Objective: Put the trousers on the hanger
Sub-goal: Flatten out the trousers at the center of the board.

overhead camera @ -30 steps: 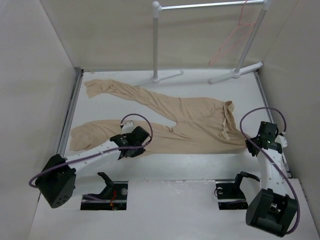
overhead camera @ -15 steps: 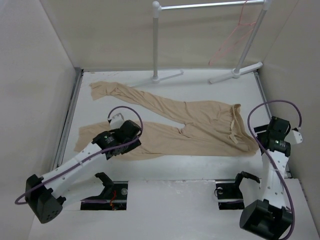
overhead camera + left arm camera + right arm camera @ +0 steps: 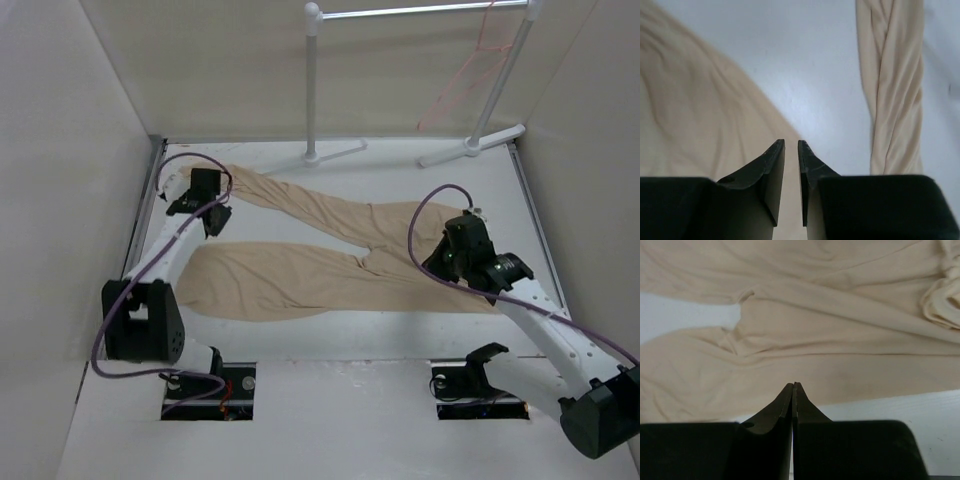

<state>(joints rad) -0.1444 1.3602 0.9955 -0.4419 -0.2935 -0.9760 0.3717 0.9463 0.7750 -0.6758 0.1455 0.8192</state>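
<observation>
**Trousers on the table, hanger bare: the job is barely begun**

The trousers (image 3: 330, 262) lie spread flat on the table (image 3: 400, 165), legs pointing left and waist to the right. The hanger (image 3: 462, 80) hangs on the rack (image 3: 312, 90) at the far right, well apart from the cloth and with nothing on it. Neither arm holds anything. By my reading, everything is still left to do: gripping the trousers, lifting them, and threading or draping them over the hanger.

The left gripper (image 3: 791, 150) is over bare table between the two legs, near the cuffs. Its fingers are nearly together with only a thin slit between them, and nothing is in the slit. The right gripper (image 3: 793, 388) is over the seat area near the waist, its fingers pressed fully together with no cloth between them.

The hanger is thin and faint, its hook is hard to make out near the top edge, and the rack post crosses part of it. The left arm covers the far leg's cuff, and the right arm hides part of the waistband. Neither gripper touches the surface below.
</observation>
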